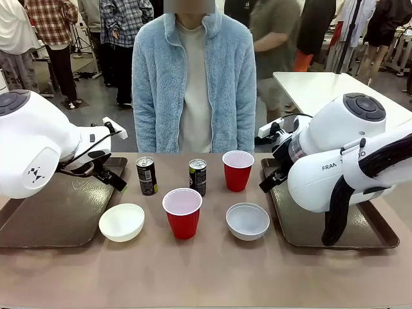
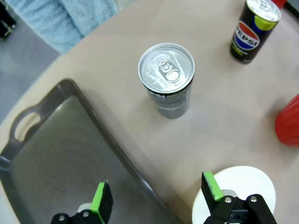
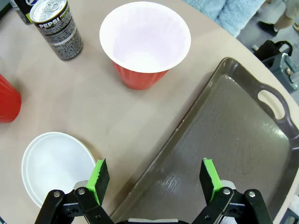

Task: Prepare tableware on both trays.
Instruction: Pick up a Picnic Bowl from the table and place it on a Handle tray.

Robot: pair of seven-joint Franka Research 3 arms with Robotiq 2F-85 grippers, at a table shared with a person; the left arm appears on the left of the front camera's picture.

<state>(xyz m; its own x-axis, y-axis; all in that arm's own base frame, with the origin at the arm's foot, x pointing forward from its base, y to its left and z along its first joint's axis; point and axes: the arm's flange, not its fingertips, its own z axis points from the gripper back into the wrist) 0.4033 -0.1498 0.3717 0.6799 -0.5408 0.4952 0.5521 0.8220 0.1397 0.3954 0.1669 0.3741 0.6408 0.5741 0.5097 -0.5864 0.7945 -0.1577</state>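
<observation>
left gripper (image 2: 156,196) hovering wide open, empty, left of near red cup (image 1: 182,212), seemingly lining up on soda can (image 2: 166,79) | right gripper (image 3: 154,179) gaping, empty, right of it | cream bowl (image 1: 121,222), grey bowl (image 1: 248,221) flanking it | left tray (image 1: 38,219), right tray (image 1: 373,235) sitting outermost, unloaded, likely staged for split picking

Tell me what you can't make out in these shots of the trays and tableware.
Front view: the right arm covers much of the right tray.
Left wrist view: the red cup is cut by the right edge; the cream bowl runs off the bottom edge, partly behind the left hand.
Right wrist view: a second can is clipped by the top-left corner.
</observation>
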